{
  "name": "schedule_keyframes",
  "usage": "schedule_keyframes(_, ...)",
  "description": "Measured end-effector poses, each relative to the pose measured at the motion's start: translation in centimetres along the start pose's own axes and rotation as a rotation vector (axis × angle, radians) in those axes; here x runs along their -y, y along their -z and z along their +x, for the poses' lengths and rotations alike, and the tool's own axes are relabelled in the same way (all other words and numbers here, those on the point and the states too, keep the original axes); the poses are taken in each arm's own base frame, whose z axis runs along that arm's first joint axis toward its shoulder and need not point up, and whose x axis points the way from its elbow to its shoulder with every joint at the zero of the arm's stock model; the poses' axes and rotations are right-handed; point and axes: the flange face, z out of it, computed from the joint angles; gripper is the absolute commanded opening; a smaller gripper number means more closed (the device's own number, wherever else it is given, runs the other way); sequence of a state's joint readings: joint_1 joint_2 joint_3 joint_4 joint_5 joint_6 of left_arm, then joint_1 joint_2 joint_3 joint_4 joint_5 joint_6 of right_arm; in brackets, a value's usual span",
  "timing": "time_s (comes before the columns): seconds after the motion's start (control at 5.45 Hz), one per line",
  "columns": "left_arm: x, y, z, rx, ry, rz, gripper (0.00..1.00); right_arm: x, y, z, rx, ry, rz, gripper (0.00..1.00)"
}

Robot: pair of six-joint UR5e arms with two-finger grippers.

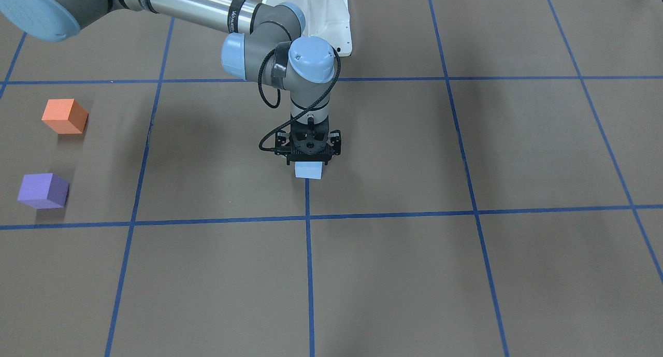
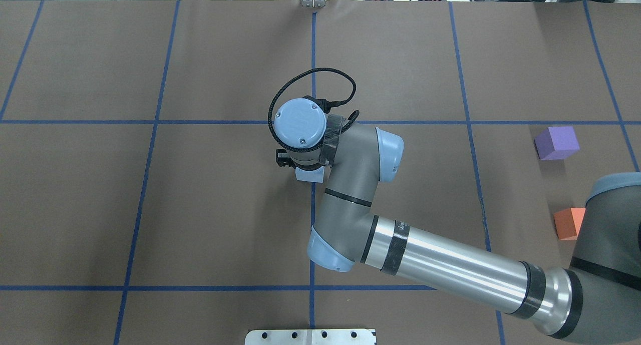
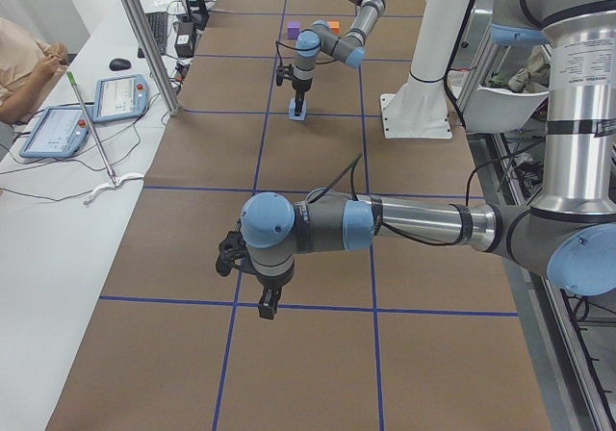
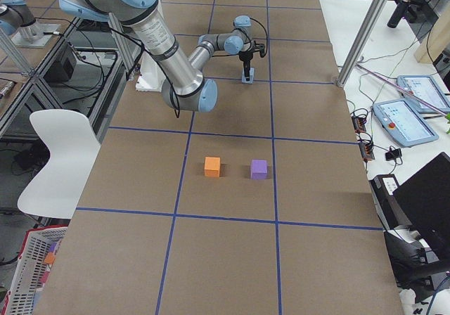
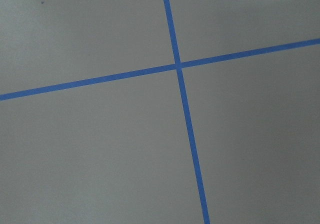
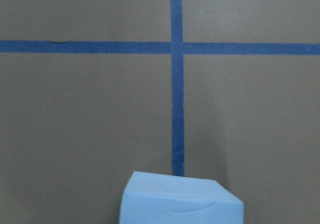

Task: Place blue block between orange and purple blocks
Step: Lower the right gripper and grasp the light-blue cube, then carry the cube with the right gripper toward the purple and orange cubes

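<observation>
The light blue block [image 1: 308, 170] sits at table level on a blue tape line near the table's middle. My right gripper [image 1: 308, 163] stands straight down over it, fingers still wide open, and is just starting to close. The block fills the bottom of the right wrist view [image 6: 180, 199], with a crease on its top. The orange block [image 1: 65, 116] and the purple block [image 1: 43, 190] stand apart from each other far off on my right side [image 2: 568, 224] [image 2: 556, 142]. My left gripper [image 3: 267, 308] hangs above the table far from all blocks; I cannot tell whether it is open or shut.
The brown table [image 2: 225, 210] carries a grid of blue tape lines [image 1: 311, 217]. My right arm's forearm [image 2: 450, 270] reaches low across the table's right half, and its elbow partly covers the orange block in the overhead view. Operators' tablets [image 3: 115, 96] lie beyond the table's far edge.
</observation>
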State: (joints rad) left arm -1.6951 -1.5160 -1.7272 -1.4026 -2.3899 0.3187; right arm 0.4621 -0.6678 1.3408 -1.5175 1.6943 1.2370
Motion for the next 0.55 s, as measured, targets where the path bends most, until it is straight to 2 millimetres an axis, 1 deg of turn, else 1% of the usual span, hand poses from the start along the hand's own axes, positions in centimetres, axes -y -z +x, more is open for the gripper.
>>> schedule_keyframes(0.18, 0.0, 0.0, 0.0, 0.000, -0.001, 0.000, 1.00, 0.1, 0.3, -0.1, 0.002, 0.001, 0.010, 0.00)
schedule_keyframes(0.37, 0.0, 0.0, 0.0, 0.000, 0.000, 0.000, 1.00, 0.9, 1.3, 0.6, 0.015, -0.001, 0.021, 0.00)
schedule_keyframes(0.55, -0.1, -0.2, -0.2, 0.001, 0.003, -0.003, 1.00, 2.9, 3.3, 3.8, 0.039, -0.017, 0.026, 0.00)
